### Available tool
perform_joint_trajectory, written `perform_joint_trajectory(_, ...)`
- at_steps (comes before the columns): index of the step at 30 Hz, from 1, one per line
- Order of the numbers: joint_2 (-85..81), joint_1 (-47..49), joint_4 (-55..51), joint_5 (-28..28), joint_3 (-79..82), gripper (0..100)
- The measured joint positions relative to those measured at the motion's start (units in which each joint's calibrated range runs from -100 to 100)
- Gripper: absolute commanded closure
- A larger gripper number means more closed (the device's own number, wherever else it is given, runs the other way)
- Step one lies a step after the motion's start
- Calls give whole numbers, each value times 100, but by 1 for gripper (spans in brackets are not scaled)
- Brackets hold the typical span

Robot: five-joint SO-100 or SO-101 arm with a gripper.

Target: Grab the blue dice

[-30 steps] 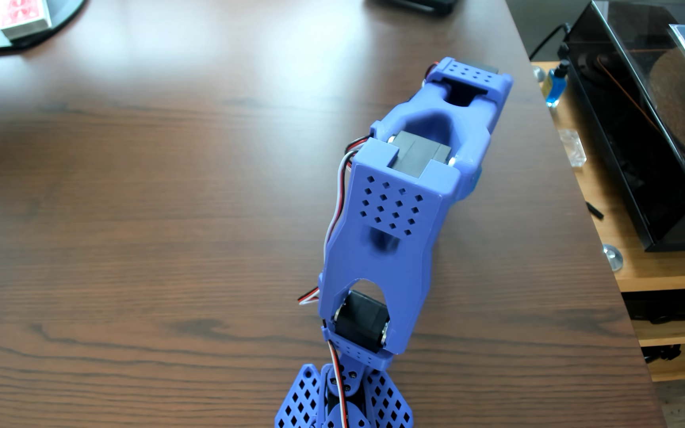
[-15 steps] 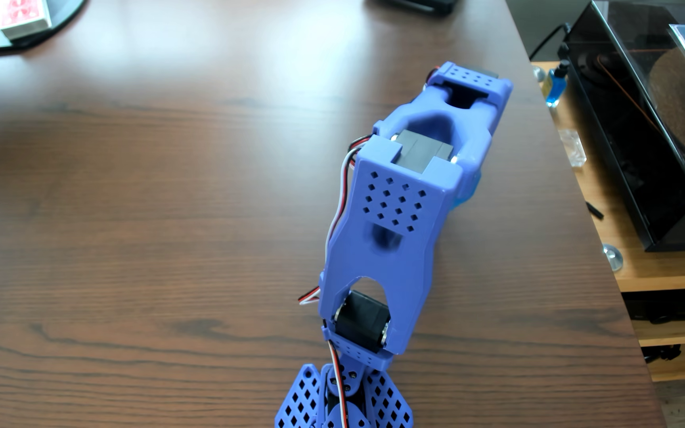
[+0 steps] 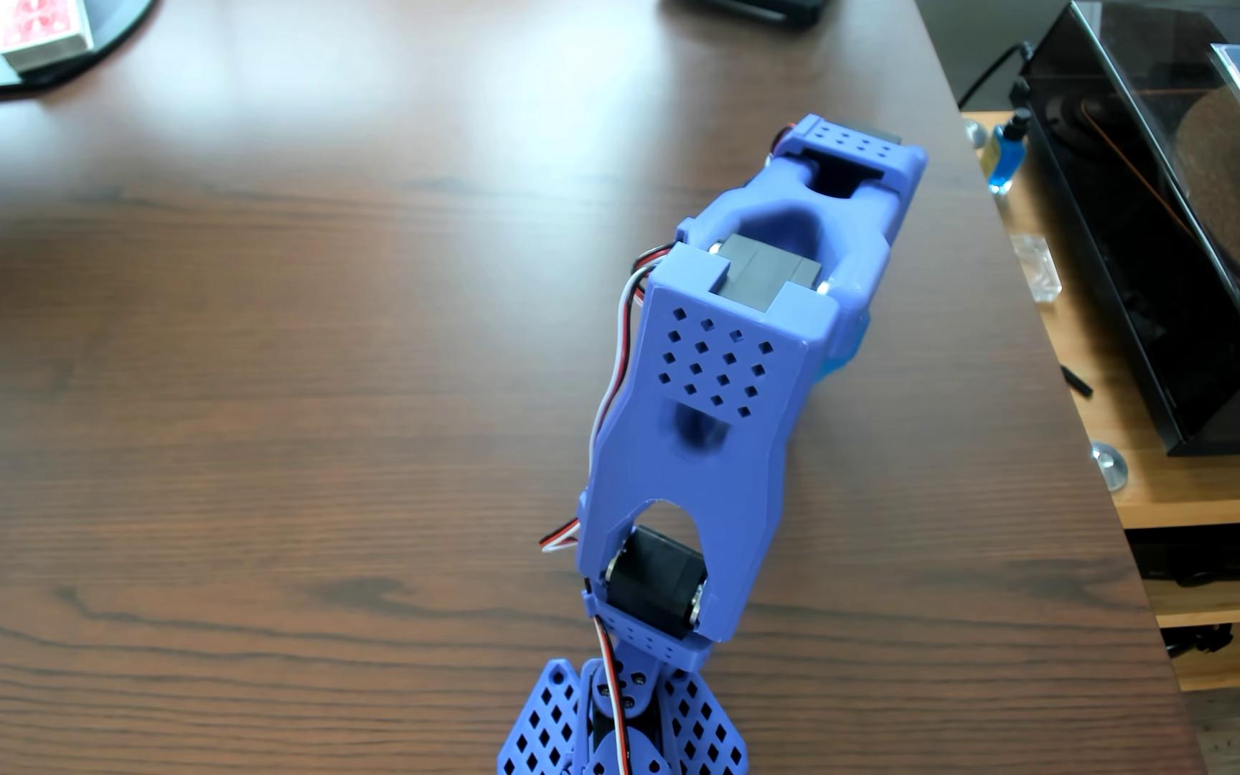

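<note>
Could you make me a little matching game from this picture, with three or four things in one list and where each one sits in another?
Things:
1. Red card deck
2. Small bottle of blue liquid
3. Blue robot arm
4. Turntable with dark dust cover

Places:
A. Right, on the lighter wooden cabinet
B. Top left corner
C. Rising from the bottom centre
D. Just past the table's right edge, near the top

Pairs: 1-B, 2-D, 3-C, 4-A
</note>
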State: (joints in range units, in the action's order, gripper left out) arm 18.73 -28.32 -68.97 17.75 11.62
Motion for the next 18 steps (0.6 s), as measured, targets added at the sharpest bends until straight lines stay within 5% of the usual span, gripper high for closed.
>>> perform_joint_trajectory(9,-1965,813,0,-821,-458,98)
perform_joint_trajectory(18,-6706,1658,-9,-1448,583,98)
